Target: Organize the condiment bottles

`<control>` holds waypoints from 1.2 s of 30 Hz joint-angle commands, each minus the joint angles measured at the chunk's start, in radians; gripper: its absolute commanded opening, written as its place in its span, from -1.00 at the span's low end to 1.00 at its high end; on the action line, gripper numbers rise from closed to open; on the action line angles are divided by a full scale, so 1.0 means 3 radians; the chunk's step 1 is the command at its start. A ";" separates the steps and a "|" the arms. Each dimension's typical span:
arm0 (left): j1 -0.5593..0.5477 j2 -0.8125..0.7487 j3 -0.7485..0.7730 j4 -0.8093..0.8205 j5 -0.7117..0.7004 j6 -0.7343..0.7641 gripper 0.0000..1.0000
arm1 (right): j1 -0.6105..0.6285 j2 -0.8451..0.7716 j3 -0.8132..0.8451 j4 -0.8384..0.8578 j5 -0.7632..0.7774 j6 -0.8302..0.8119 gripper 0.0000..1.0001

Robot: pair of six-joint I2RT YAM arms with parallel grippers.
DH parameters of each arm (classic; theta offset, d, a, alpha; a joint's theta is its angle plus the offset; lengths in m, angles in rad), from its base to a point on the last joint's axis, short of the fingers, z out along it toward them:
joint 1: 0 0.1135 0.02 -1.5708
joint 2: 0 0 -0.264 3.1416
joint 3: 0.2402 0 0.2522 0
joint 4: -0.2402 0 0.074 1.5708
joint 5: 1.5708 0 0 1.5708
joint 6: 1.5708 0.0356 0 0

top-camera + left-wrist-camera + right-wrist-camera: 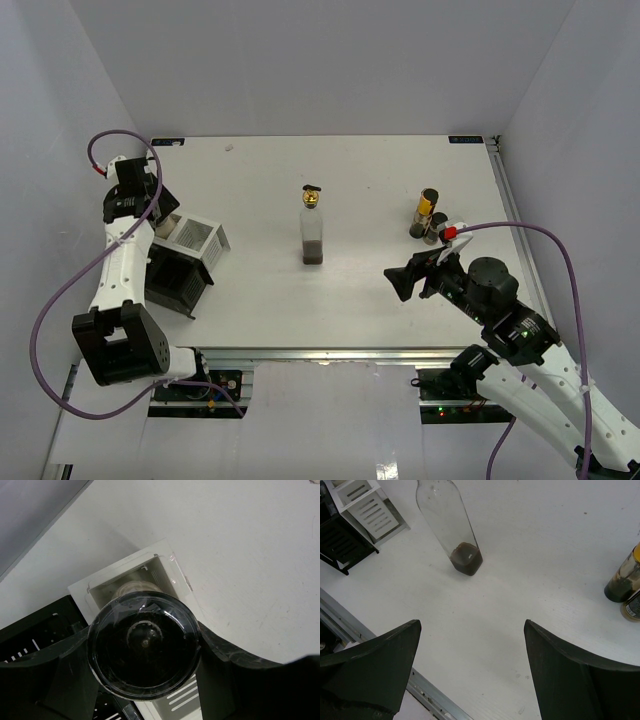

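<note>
My left gripper is shut on a round clear jar with a dark lid, seen from above, held over the white compartment of the rack. In the top view the left gripper partly hides this jar. The tall clear square bottle with the gold cap stands upright mid-table and also shows in the right wrist view. The slim dark yellow-labelled bottle and a small grey-topped jar stand together at the right. My right gripper is open and empty above bare table.
The black-and-white compartmented rack sits at the left, also in the right wrist view. The two right-hand bottles lie at that view's right edge. A metal rail marks the table's near edge.
</note>
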 commanded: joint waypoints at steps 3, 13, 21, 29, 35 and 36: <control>0.0019 -0.0086 -0.0080 0.0316 -0.0027 -0.0005 -0.73 | 0.0024 -0.0006 0.0037 0.0090 -0.0018 -0.0066 0.80; 0.0034 0.0052 -0.0206 0.0404 0.0032 0.0000 -0.01 | 0.0022 -0.0019 0.0047 0.0072 0.0001 -0.0071 0.80; 0.0061 0.0078 -0.0285 0.0424 0.0034 -0.0006 0.46 | 0.0025 -0.0016 0.0043 0.0062 0.0020 -0.0071 0.81; 0.0076 0.0085 -0.0265 0.0378 0.0052 0.0021 0.67 | 0.0021 -0.0045 0.0040 0.0034 0.0056 -0.0066 0.80; 0.0081 0.0095 -0.0011 0.0093 0.0027 0.0030 0.74 | 0.0025 -0.0048 0.0037 0.0029 0.0085 -0.0061 0.80; 0.0081 0.0080 0.0065 0.0032 0.0052 0.0040 0.76 | 0.0020 -0.0038 0.0041 0.0029 0.0076 -0.0061 0.81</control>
